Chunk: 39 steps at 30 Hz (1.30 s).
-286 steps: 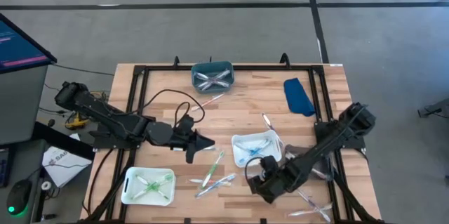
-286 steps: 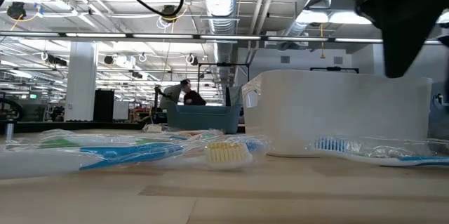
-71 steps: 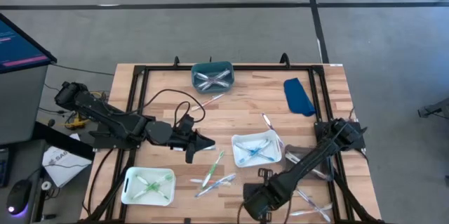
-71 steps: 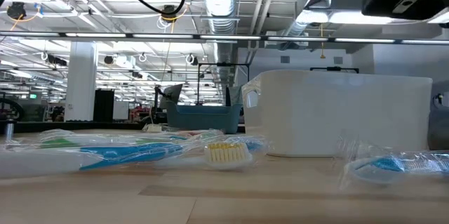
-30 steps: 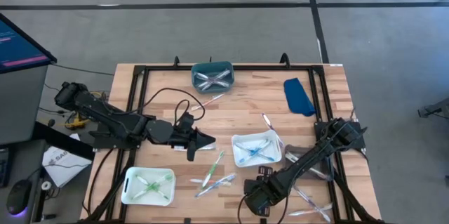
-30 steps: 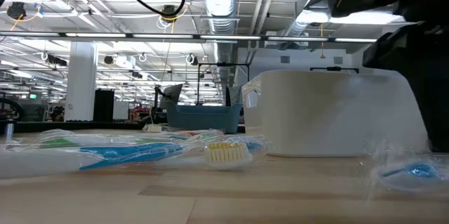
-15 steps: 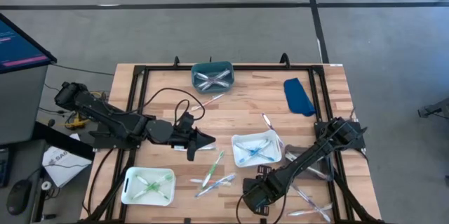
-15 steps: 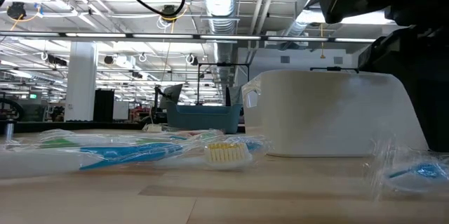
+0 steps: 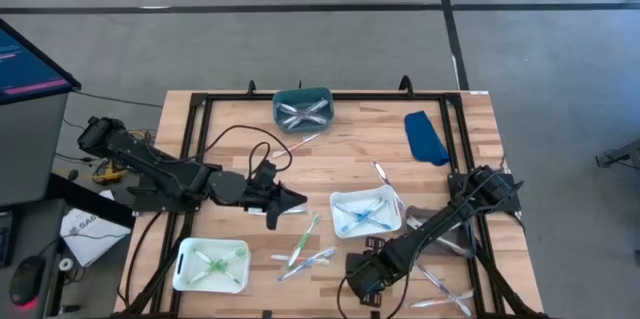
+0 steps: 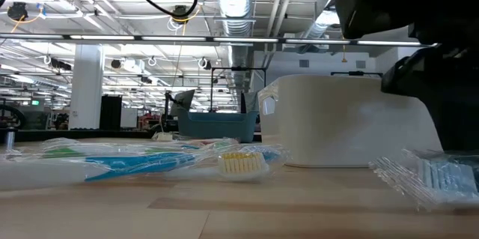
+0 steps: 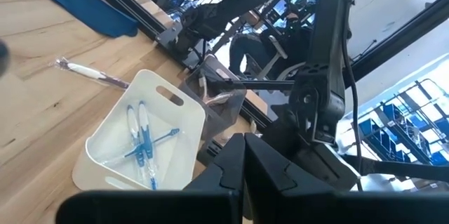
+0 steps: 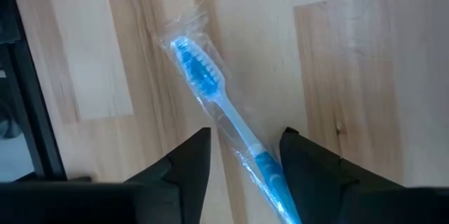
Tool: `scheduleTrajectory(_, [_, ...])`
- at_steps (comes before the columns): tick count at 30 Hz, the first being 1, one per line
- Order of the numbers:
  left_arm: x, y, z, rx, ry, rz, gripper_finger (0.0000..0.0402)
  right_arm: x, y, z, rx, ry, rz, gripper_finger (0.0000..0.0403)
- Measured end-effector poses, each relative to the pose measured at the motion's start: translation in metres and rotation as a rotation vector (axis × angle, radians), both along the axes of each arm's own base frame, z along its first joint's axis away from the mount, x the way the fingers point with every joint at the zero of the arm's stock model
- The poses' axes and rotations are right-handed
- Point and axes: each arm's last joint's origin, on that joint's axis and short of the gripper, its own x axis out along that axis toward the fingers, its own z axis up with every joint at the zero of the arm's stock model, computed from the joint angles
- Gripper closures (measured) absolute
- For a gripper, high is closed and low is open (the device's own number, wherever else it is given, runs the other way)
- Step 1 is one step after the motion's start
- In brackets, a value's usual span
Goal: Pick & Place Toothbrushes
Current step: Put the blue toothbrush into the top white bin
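Note:
A blue toothbrush in a clear wrapper runs slantwise between the fingers of my right gripper, which points steeply down near the table's front edge. In the low view the same toothbrush shows low over the wood. My left gripper hovers shut over the table's left middle. A white tray holds blue toothbrushes, another white tray green ones, and a teal tray clear ones. Several loose toothbrushes lie on the wood. My right gripper is still part open, with the blue toothbrush's handle, a little behind the bristle head, between its two fingers. The fingers come from above and stand slantwise across the handle. The head end sticks out ahead, low over the table; whether it rests there I cannot tell.
A blue cloth lies at the far right. More wrapped toothbrushes lie at the near right, nearer the front edge than the white tray of blue ones. A black frame borders the table, and a cable loops by the left arm.
My right gripper has turned a good way, and the blue toothbrush has turned about too. In the low view its bristles now face the near edge, where at first the brush showed side-on.

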Motion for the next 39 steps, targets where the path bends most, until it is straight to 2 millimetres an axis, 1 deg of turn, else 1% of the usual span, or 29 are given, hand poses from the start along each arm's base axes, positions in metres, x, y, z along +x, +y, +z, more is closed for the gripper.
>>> scheduleTrajectory(4, [0.0,0.0,0.0,0.0,0.0,0.0,0.0401,0.0,0.0,0.0,0.001,0.002,-0.001,0.0245])
scheduleTrajectory(7, [0.0,0.0,0.0,0.0,0.0,0.0,0.0401,0.0,0.0,-0.001,-0.001,0.007,0.002,0.0267])
scheduleTrajectory(11, [0.0,0.0,0.0,0.0,0.0,0.0,0.0401,0.0,0.0,-0.002,0.012,0.011,-0.004,0.0318])
scheduleTrajectory(15, [0.0,0.0,0.0,0.0,0.0,0.001,0.0401,0.0,0.0,-0.002,0.016,0.013,-0.008,0.038])
scheduleTrajectory(16, [0.0,0.0,0.0,0.0,0.0,0.001,0.0401,0.0,0.0,-0.001,0.017,0.013,-0.008,0.0389])
scheduleTrajectory(17, [0.0,0.0,0.0,0.0,0.0,0.001,0.0401,0.0,0.0,-0.001,0.018,0.012,-0.007,0.0393])
scheduleTrajectory(21, [0.0,0.0,0.0,0.0,0.0,0.002,0.0401,0.0,0.0,0.001,0.014,0.03,-0.009,0.0385])
scheduleTrajectory(23, [0.0,0.0,0.0,0.0,0.0,0.002,0.0401,-0.001,0.0,0.006,-0.006,0.057,-0.008,0.0393])
scheduleTrajectory(28, [0.0,0.0,0.0,0.0,0.0,0.001,0.0401,0.004,0.003,0.03,-0.034,0.087,0.002,0.0397])
scheduleTrajectory(32, [0.0,0.0,0.0,0.001,0.0,0.001,0.0401,0.011,0.005,0.062,-0.054,0.085,0.056,0.0402])
scheduleTrajectory(35, [0.0,0.0,0.0,0.001,0.0,0.001,0.0401,0.015,0.0,0.089,-0.084,0.1,0.098,0.0402])
scheduleTrajectory(39, [0.0,0.0,0.0,0.023,0.001,-0.004,0.0401,0.023,-0.015,0.123,-0.162,0.088,0.118,0.0402])
